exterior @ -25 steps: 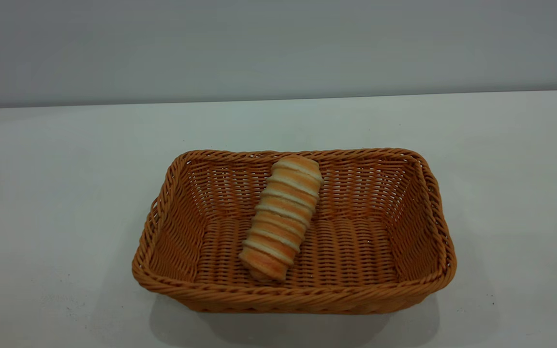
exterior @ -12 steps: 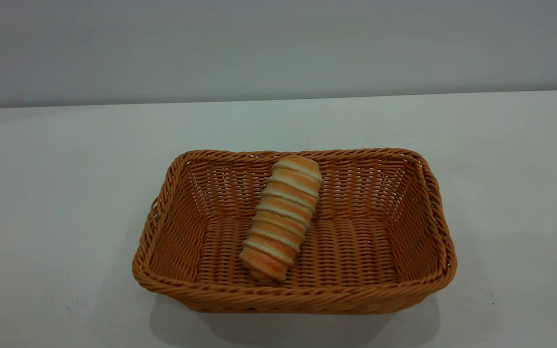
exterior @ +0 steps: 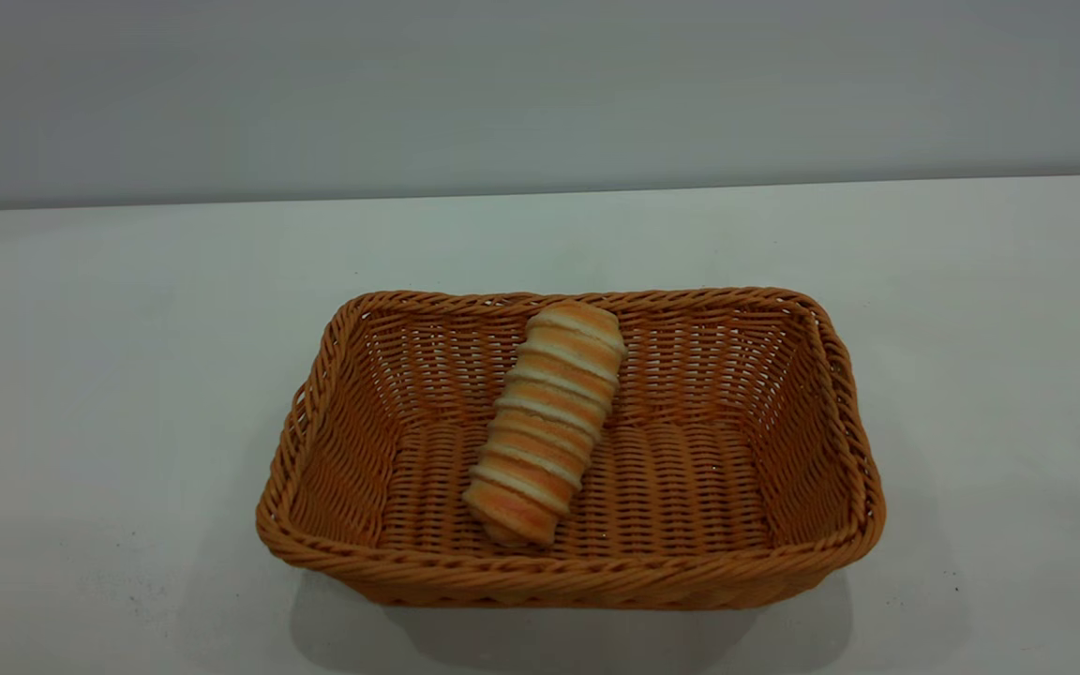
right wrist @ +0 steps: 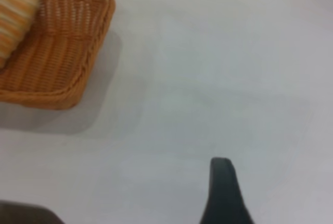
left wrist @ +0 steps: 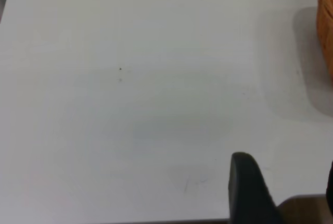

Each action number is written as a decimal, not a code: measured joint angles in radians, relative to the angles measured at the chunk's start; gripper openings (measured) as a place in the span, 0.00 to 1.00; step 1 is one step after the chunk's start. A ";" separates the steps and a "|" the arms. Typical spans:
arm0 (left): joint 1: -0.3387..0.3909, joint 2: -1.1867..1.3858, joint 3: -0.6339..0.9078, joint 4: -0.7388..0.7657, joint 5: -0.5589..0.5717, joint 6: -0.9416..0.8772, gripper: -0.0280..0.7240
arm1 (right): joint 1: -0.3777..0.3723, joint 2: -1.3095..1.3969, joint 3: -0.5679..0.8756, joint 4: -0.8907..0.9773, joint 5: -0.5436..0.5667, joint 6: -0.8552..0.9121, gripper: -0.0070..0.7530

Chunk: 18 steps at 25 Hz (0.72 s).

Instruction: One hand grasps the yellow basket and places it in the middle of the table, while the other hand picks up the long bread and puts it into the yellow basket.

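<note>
The orange-brown basket (exterior: pixel 570 572) stands near the middle of the white table (exterior: pixel 90 375). The long bread (exterior: pixel 547 420) lies inside it, slanted, its far end leaning on the back wall. Neither gripper shows in the exterior view. My left gripper (left wrist: pixel 287 174) hangs over bare table near the table's edge, open and empty, with the basket's edge (left wrist: pixel 325 26) far off. My right gripper (right wrist: pixel 278 182) shows one black finger (right wrist: pixel 222 187) with nothing against it, over bare table. The basket (right wrist: pixel 62 62) and the bread (right wrist: pixel 13 15) lie well away from it.
A plain grey wall rises behind the table's far edge (exterior: pixel 540 192). A brown strip beyond the table's edge (left wrist: pixel 307 208) shows under the left gripper. White tabletop surrounds the basket on all sides.
</note>
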 joint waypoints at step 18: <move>0.002 0.000 0.000 0.000 0.000 0.000 0.59 | -0.010 0.000 0.000 0.000 0.000 0.001 0.74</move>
